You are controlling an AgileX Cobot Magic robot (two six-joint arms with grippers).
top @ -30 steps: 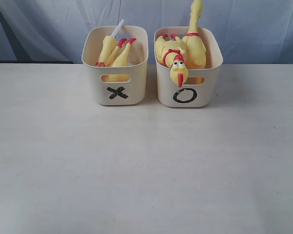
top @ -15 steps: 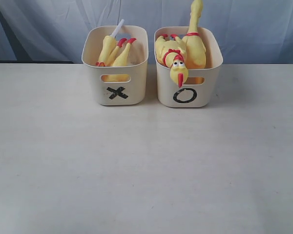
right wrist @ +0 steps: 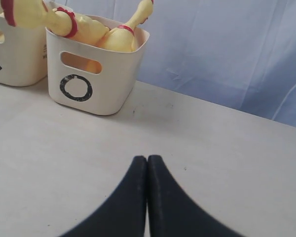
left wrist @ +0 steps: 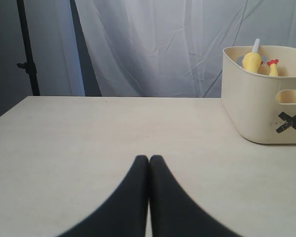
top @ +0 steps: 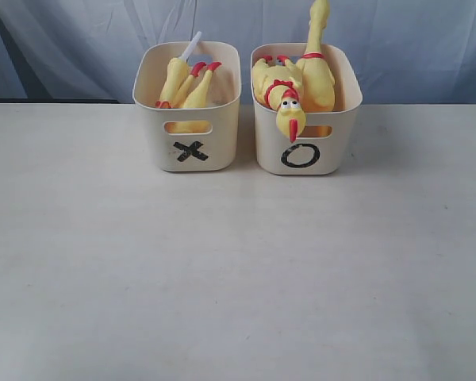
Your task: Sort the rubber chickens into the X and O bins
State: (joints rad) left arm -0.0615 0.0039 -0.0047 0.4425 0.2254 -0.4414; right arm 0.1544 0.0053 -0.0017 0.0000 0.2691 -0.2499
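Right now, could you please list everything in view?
X bin: one, cream, far side of table.
O bin: one, cream, beside X bin.
Chickens: several, yellow and red, in both bins; one head hangs over O bin's front rim.
Tube: one, white, sticking out of X bin.
Table: one, off-white, under bins.
Curtain: one, pale, behind table.
Stand: one, black, by curtain.
Left gripper: one, black, shut, empty.
Right gripper: one, black, shut, empty.
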